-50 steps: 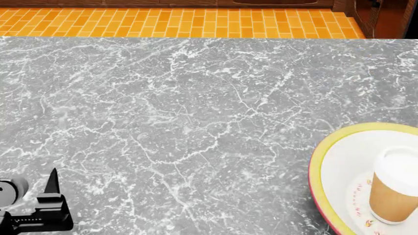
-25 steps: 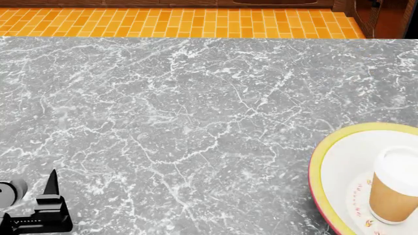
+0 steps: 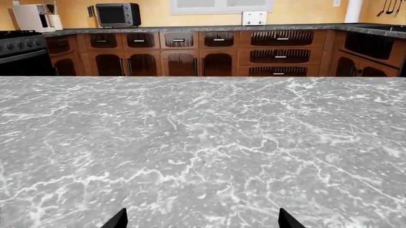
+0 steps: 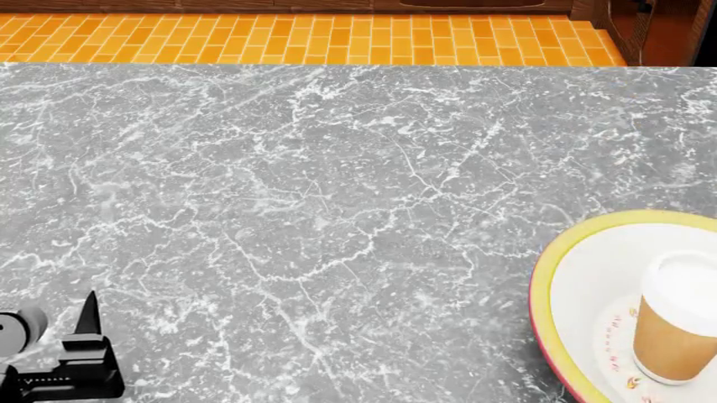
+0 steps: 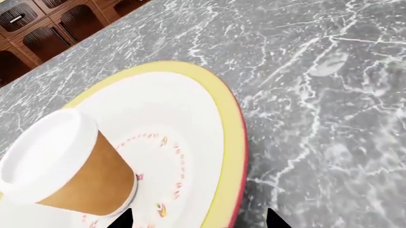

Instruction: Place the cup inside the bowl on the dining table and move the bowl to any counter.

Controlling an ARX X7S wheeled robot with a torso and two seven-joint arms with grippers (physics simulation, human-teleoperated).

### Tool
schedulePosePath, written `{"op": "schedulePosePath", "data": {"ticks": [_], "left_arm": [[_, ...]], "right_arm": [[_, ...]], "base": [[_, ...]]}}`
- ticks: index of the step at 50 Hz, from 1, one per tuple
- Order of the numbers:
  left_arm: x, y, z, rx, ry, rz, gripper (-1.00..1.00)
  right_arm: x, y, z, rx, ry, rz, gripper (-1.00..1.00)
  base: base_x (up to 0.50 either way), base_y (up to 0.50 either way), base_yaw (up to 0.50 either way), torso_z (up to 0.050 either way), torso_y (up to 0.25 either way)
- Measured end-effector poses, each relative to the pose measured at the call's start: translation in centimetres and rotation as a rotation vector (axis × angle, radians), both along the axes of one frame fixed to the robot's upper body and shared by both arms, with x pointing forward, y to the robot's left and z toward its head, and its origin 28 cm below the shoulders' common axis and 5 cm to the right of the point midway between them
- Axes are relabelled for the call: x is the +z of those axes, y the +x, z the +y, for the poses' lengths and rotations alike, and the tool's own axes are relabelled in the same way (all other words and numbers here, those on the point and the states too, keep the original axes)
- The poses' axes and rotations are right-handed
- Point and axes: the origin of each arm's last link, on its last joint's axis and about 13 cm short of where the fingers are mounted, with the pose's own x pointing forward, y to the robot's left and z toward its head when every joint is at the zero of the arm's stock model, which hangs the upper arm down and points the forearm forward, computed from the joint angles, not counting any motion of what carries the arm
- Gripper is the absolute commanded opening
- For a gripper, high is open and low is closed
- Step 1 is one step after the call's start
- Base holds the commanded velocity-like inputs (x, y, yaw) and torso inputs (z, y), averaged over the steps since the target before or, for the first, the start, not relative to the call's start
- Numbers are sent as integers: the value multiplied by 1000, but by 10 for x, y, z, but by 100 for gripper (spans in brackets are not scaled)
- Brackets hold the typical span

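The paper coffee cup [image 4: 677, 321] with its white lid stands upright inside the bowl [image 4: 583, 294], on the ring of red-orange marks at the bowl's centre; the bowl sits on the dining table [image 4: 336, 210] at about four o'clock in the head view, cut off by the picture's edge. In the right wrist view the right gripper [image 5: 198, 219] shows only two dark fingertips [image 5: 121, 219], set well apart, straddling the bowl's yellow rim [image 5: 231, 142] just beside the cup [image 5: 70, 171]; nothing is between them but the rim. The left gripper [image 4: 67, 357] rests low at about eight o'clock over bare marble, its tips [image 3: 117, 220] likewise spread wide in the left wrist view, holding nothing. Beyond the table stand dark wood cabinets [image 3: 219, 52] and a toaster oven [image 3: 118, 14].
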Motion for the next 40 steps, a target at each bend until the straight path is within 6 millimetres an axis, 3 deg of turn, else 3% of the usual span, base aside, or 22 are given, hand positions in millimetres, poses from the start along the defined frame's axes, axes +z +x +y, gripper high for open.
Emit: {"op": "schedulePosePath", "data": {"ticks": [34,35,40], "left_arm": [[-1,1,-1,-2,0,4,100],[-1,1,-1,-2,0,4,100],[-2,1,-1,-2,1,4,100]], "right_arm": [[-21,26,-1,-9,67,15,100],[-21,26,-1,-11,69,14,-100],[-21,27,-1,-12,83,-6,-100]], "base": [[0,0,0,0,0],[0,0,0,0,0],[0,0,0,0,0]]}}
